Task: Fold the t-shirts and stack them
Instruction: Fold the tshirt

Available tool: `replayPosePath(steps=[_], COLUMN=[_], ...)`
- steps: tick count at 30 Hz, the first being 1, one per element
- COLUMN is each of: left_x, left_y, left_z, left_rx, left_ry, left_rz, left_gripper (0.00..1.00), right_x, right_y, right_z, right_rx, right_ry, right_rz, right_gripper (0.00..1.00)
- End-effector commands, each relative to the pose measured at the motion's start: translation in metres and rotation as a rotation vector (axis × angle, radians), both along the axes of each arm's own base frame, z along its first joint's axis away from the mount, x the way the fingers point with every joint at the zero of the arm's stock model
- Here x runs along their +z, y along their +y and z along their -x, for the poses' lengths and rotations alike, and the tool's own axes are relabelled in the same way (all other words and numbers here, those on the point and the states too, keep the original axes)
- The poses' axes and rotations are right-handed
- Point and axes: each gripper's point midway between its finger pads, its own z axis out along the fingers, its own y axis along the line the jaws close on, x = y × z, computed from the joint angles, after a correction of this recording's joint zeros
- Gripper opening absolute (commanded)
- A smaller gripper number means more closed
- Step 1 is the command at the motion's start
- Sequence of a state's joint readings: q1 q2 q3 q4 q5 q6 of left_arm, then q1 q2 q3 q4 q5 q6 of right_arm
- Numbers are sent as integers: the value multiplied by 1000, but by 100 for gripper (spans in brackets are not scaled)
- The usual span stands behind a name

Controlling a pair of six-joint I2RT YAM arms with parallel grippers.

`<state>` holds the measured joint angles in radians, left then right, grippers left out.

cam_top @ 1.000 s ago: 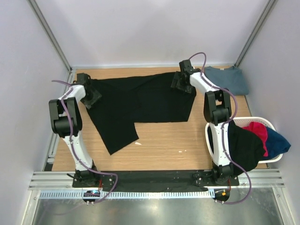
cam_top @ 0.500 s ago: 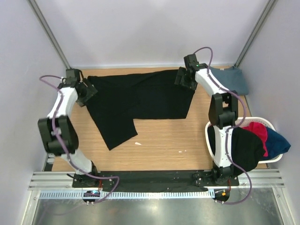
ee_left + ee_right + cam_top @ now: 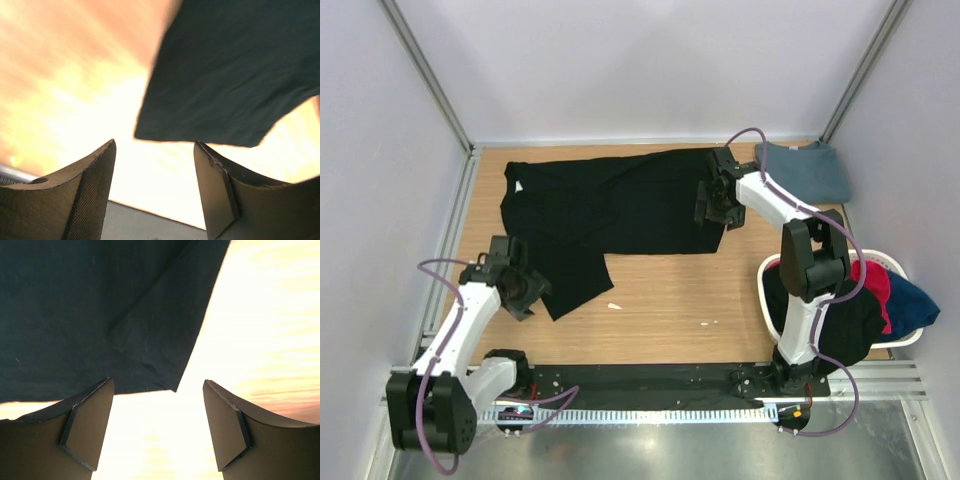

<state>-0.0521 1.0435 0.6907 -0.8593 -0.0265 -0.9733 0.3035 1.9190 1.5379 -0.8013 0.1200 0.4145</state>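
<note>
black t-shirt (image 3: 610, 205): laid out, not yet folded. left gripper (image 3: 155, 150), right gripper (image 3: 157, 385): jaws wide, empty, at its near corners. next, likely: pinch both corners, fold.

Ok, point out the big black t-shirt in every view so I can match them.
Top external: the black t-shirt lies spread across the far half of the wooden table.
Left wrist: one corner of it fills the upper right.
Right wrist: it fills the upper left.
Shared landmark: the bare wood bordering the shirt's edge.
</note>
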Motion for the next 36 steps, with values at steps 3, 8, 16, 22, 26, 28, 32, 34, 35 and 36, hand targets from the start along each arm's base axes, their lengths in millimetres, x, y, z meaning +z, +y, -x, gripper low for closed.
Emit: replayPosePath(steps=[3,8,16,22,26,28,32,34,35,36], left_x=[-14,-29,-47,-53,-56,-59,-65,-67,-67,-67], left_y=[-11,-15,-20,-18,-17,-15,-17,-17,-17,-17], left_z=[26,37,28,21,21,23,24,23,23,21], left_rx=[69,33,-25,-40,-58,-63,-84,-89,-88,-90], left_ry=[28,78,94,98,112,127,138,140,140,139], left_rz=[41,35,44,11,-14,-30,-35,-41,-44,-43], left_gripper=[59,56,49,42,38,35,28,25,22,20], right_x=[2,-1,-3,-9,-8,-7,-9,-14,-16,-21], right_y=[14,22,30,29,29,30,28,27,26,26], right_z=[-9,-18,-19,-15,-16,-17,-16,-14,-13,-11], right_rx=[16,24,39,27,26,26,23,26,22,23], right_ry=[-43,-43,-41,-30,-34,-37,-31,-17,-11,2], right_rz=[-24,-9,25,34,34,34,52,60,64,68], right_gripper=[77,77,76,76,76,76,76,76,76,76])
